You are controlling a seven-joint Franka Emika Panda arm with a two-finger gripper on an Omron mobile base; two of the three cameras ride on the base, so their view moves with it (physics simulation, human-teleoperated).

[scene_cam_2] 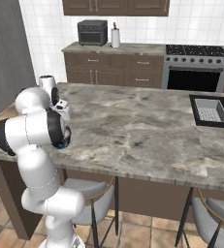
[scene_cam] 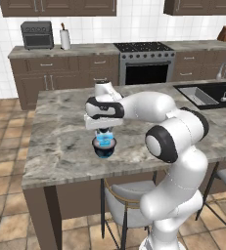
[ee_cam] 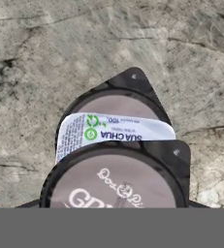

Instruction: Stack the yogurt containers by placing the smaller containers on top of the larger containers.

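On the marble island [scene_cam: 60,136] the wide dark navy cup [scene_cam: 104,149] stands near the front edge. The light-blue cup [scene_cam: 103,140] sits on top of it. In the hand view the stack lies straight below: the navy cup's pale top [ee_cam: 118,99], the blue cup's labelled lid [ee_cam: 114,131], and closest to the camera the tiny dark cup [ee_cam: 116,177]. My gripper [scene_cam: 103,131] points down right over the stack with the tiny cup between its fingers, just above the blue cup. The fingertips themselves are mostly hidden. The blue cup [scene_cam_2: 61,144] peeks out under the arm.
A sink [scene_cam: 202,95] is set into the island at the right. The stove [scene_cam: 145,61] and a toaster oven [scene_cam: 36,35] stand on the back counter. Stools [scene_cam: 126,195] sit under the island's front edge. Bare marble [scene_cam_2: 133,126] stretches between stack and sink.
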